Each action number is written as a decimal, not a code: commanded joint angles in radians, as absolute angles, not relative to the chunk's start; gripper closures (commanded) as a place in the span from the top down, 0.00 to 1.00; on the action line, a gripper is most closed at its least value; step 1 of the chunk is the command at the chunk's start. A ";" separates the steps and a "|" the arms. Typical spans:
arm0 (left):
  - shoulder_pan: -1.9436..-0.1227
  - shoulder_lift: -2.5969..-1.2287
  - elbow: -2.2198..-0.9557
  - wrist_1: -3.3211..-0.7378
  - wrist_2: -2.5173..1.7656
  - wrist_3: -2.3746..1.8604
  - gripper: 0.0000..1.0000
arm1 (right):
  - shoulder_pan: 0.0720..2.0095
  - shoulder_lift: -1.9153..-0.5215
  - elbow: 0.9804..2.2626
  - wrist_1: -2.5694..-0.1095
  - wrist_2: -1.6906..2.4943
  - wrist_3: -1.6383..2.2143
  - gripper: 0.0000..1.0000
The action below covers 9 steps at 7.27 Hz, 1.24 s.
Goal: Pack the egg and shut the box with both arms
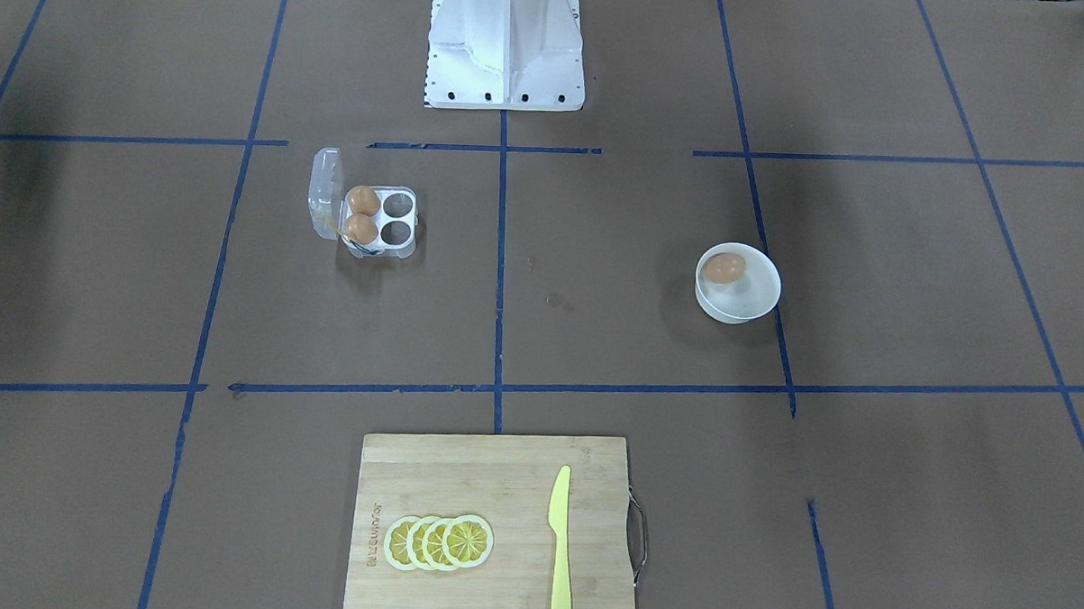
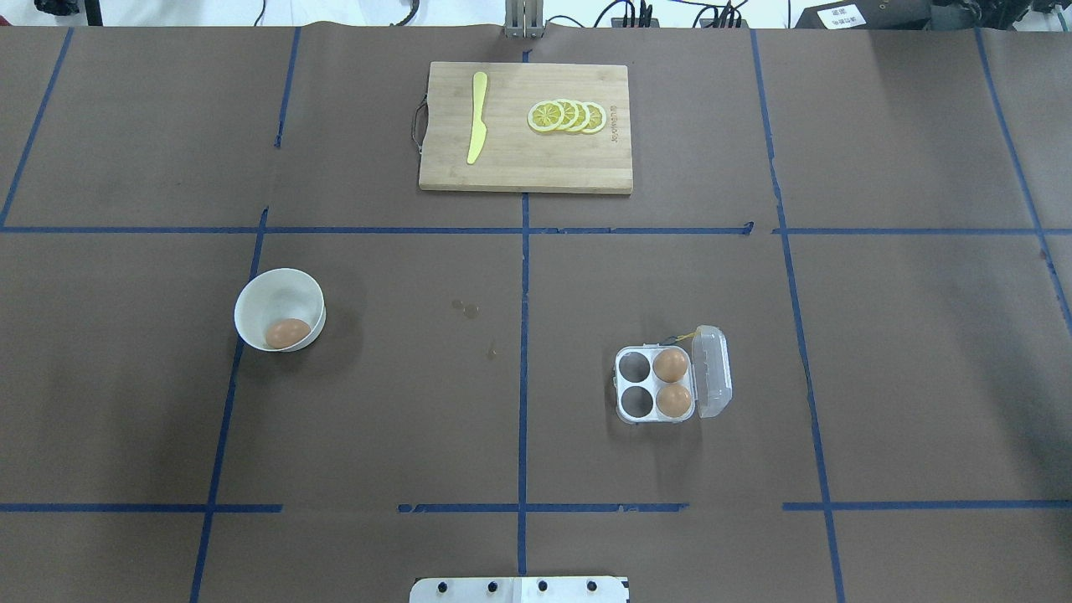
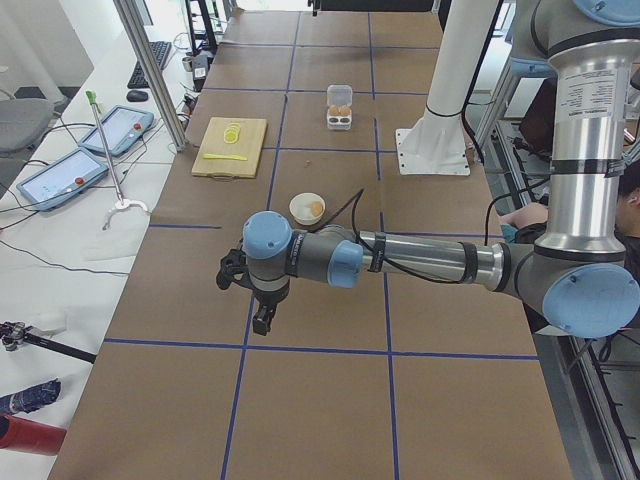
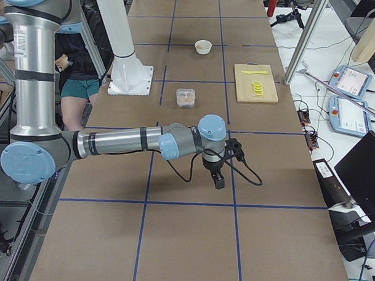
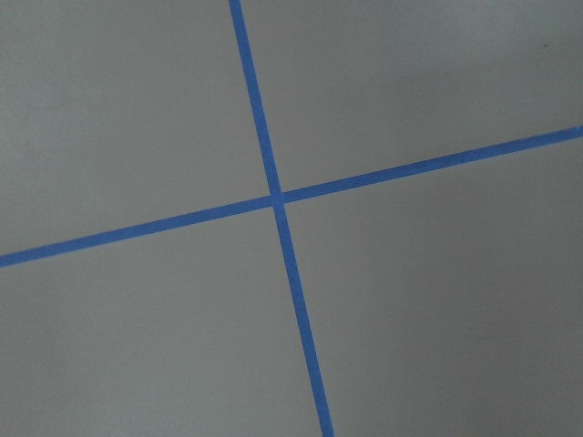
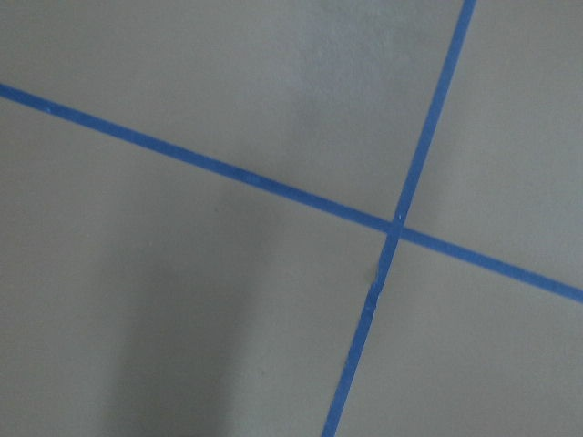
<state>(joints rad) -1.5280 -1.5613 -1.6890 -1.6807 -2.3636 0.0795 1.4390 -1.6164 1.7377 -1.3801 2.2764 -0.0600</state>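
Note:
One tan egg (image 2: 287, 332) lies in a white bowl (image 2: 280, 293) on the table's left half. The clear box (image 2: 654, 383) sits right of centre with its lid (image 2: 714, 373) open; two eggs (image 2: 671, 365) fill the cells beside the lid, and the other two cells are empty. The left gripper (image 3: 262, 320) shows only in the exterior left view, pointing down over bare table well short of the bowl (image 3: 307, 208). The right gripper (image 4: 218, 179) shows only in the exterior right view, far from the box (image 4: 186, 97). Both are open.
A bamboo cutting board (image 2: 536, 167) with a yellow knife (image 2: 477, 130) and lemon slices (image 2: 568, 116) lies at the far middle. The white pedestal base (image 1: 505, 69) stands at the robot's side. Both wrist views show only brown table with crossing blue tape.

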 commanded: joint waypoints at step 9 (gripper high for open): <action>-1.478 -1.634 -1.655 -2.285 -2.397 0.019 1.00 | 1.440 -1.575 1.743 -1.362 2.299 -0.046 1.00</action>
